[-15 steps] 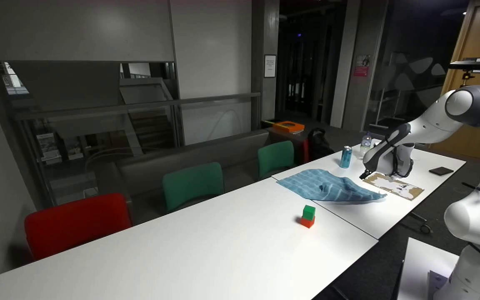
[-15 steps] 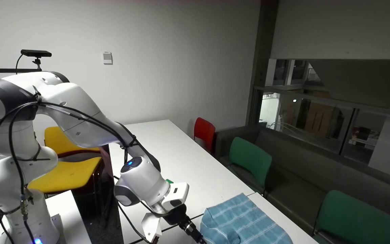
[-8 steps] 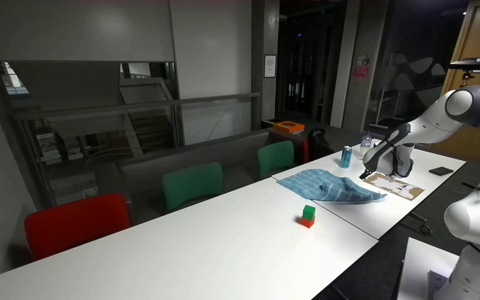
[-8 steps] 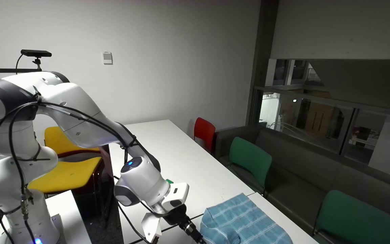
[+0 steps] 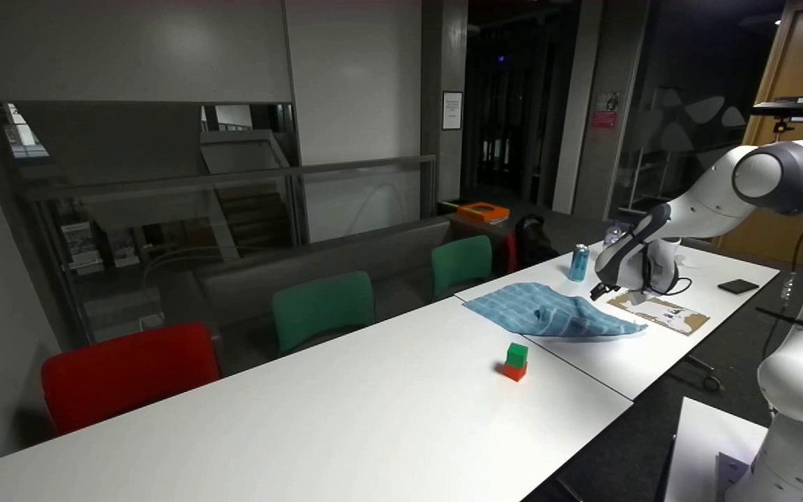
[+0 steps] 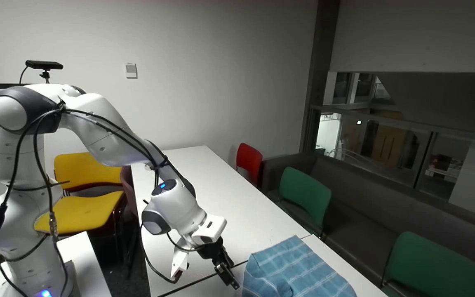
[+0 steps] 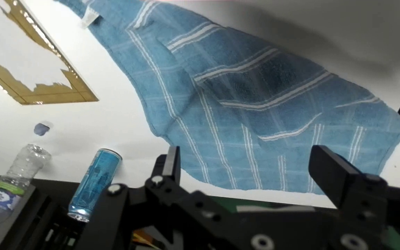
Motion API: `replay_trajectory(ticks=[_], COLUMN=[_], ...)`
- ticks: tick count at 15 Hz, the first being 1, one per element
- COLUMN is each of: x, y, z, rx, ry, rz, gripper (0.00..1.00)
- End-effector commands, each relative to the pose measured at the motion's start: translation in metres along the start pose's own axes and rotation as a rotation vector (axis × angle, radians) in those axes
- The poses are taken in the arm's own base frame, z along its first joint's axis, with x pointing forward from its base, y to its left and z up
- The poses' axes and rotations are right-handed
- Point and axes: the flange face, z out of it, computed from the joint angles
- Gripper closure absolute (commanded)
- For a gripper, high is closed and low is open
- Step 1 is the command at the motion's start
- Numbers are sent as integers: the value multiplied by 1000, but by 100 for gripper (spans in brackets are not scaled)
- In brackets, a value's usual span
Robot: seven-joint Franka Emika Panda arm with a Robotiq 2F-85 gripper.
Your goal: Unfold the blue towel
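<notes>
The gripper [image 7: 246, 152] has just shifted, its fingers [image 7: 170, 164] wide apart, while the blue towel [image 7: 231, 111] stays put near the drink can [image 7: 95, 184], partly folded over itself, so by my reckoning the unfolding still wants a proper grasp.

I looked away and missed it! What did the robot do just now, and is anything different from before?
The robot arm shifted, and its pincer moved a little to the left in both exterior views. It took hold of nothing: it's open now. The blue towel, blue can and stacked blocks stayed put.
</notes>
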Motion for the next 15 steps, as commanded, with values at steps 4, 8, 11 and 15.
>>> replay_trajectory(ticks=[4,8,11,15], x=[5,45,76,71], y=[-39,-80,-101,-106], z=[-9,-19,-29,-30], rx=[-19,7,15,23], ry=[-9,38,64,72], rz=[248,166,109,102], gripper=[0,0,0,0])
